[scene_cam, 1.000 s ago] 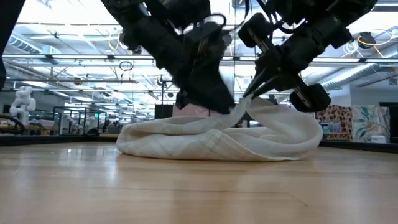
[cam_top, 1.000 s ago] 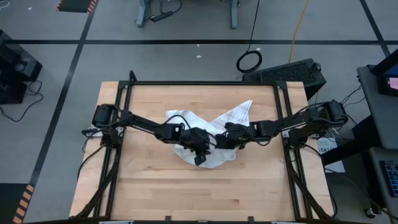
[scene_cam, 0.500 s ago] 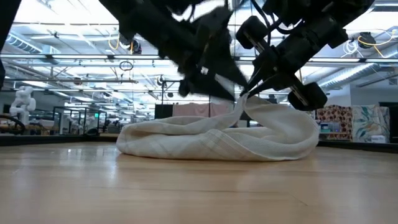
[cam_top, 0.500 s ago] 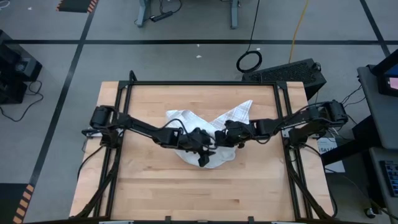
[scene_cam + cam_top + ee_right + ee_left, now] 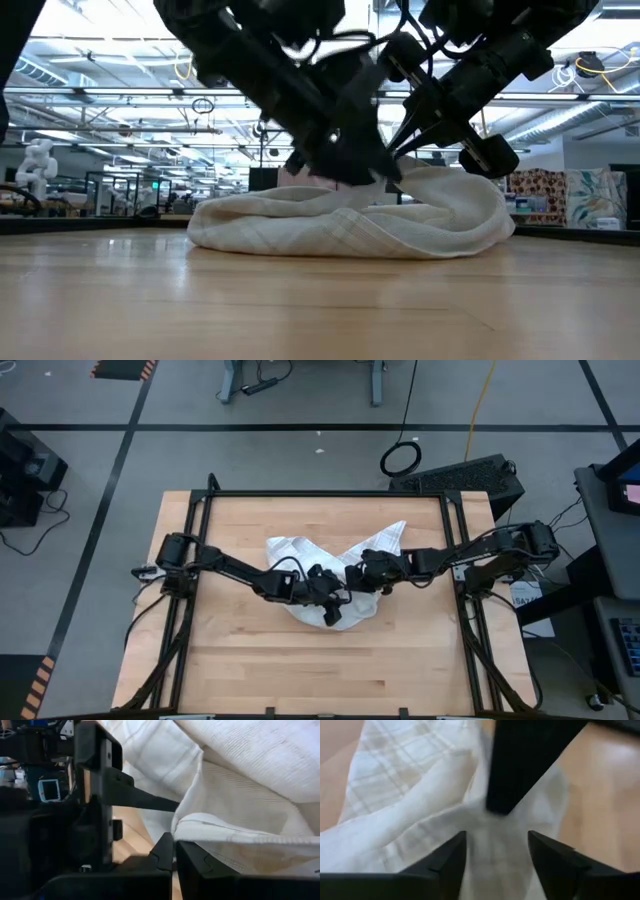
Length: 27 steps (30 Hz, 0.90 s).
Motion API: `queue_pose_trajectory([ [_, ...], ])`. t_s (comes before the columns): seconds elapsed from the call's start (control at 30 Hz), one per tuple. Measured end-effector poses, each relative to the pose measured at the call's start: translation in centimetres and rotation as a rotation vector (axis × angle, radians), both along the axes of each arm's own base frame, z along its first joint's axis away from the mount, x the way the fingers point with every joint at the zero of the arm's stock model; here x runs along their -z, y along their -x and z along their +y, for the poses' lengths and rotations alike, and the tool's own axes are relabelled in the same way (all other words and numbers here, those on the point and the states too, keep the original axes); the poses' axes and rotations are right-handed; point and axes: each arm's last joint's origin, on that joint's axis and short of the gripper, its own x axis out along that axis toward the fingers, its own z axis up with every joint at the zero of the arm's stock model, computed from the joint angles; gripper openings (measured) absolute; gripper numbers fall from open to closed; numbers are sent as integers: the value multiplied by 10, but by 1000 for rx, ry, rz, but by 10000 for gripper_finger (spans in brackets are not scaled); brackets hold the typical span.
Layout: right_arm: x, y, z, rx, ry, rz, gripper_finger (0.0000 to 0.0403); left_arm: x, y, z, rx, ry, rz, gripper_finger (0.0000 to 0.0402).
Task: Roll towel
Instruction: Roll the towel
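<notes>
Right gripper [image 5: 352, 573] pinches the towel [image 5: 300, 552] mid-table, anchoring the fold; left gripper [image 5: 330, 614] hovers spread, ready to roll.

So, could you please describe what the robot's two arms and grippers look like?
Both arms are black, slender and jointed, with loose black cables looped along them. The left gripper ends in two flat, tapering black fingers. The right gripper has blocky black fingers with angular stepped tips. No markings show.

Two dark jointed arms with looping black cables.
</notes>
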Motion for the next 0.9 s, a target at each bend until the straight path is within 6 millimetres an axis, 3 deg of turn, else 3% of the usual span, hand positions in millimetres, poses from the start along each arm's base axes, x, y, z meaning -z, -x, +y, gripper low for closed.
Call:
queue_pose_trajectory([
  [0.2,0,0,0,-4,10,4,9,6,-2,14,-18,15,16,48],
  [0.27,0,0,0,-6,14,2,10,5,-3,18,-36,39,0,16],
  [0.47,1,2,0,-24,46,20,27,-1,-9,32,-19,75,-73,25],
  [0.9,-8,26,1,-44,49,148,164,-2,-11,36,104,140,-90,18],
])
